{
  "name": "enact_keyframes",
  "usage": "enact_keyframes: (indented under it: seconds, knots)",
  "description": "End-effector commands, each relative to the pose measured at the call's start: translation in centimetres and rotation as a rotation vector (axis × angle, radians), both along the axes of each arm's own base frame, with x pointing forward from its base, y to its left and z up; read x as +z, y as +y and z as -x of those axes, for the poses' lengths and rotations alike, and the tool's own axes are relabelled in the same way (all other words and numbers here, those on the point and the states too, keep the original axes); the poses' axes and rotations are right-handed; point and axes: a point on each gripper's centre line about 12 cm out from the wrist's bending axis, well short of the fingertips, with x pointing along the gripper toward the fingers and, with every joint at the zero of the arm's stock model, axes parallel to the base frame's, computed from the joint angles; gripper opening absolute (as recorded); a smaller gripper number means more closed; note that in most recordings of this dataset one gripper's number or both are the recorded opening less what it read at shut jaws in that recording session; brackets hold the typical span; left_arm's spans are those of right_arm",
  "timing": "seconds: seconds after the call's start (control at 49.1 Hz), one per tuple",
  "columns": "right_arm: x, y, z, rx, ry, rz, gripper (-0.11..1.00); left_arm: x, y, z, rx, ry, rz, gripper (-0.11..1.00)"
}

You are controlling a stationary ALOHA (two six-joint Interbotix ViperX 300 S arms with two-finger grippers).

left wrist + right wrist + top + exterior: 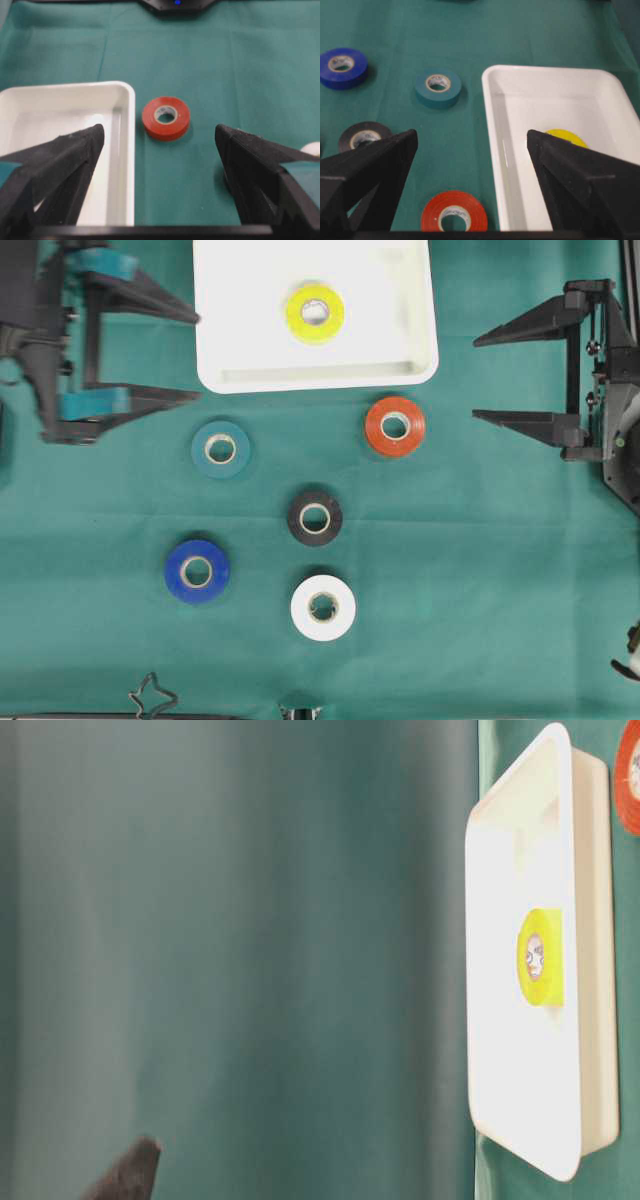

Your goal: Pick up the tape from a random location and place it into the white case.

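Yellow tape (315, 313) in white case (230, 340), hidden from left wrist, both claws wide, empty

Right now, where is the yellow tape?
In the overhead view the yellow tape lies flat inside the white case at the top middle, near its center, above the red tape.

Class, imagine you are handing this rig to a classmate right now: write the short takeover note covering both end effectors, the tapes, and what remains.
Left end effector: open, empty, left of the white case.
Right end effector: open, empty, at the right side.
Done: yellow tape lies flat inside the case.
Left: five rolls on the green cloth, namely red tape nearest the case, teal tape, black tape, blue tape, white tape. None is being touched.
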Motion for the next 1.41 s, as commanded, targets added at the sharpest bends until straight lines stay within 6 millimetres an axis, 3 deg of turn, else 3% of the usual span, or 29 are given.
enact_keyframes:
  seconds: [0.0,0.57,1.12,1.385]
  knots:
    - [1.0,0.0,-0.3,0.001,-0.029,0.005,0.91,0.0,0.0,1.0,0.002,-0.032,0.001,0.97]
    - [-0.6,0.0,0.3,0.002,-0.035,0.010,0.91,-6.7,-0.5,4.7,0.001,-0.059,0.035,0.97]
    - [-0.7,0.0,0.2,-0.001,-0.048,0.000,0.91,-6.8,-0.5,5.5,0.004,-0.082,0.046,0.96]
    - [-0.6,0.2,-1.6,0.009,-0.045,-0.009,0.91,-6.8,-0.5,5.5,0.004,-0.084,0.046,0.96]
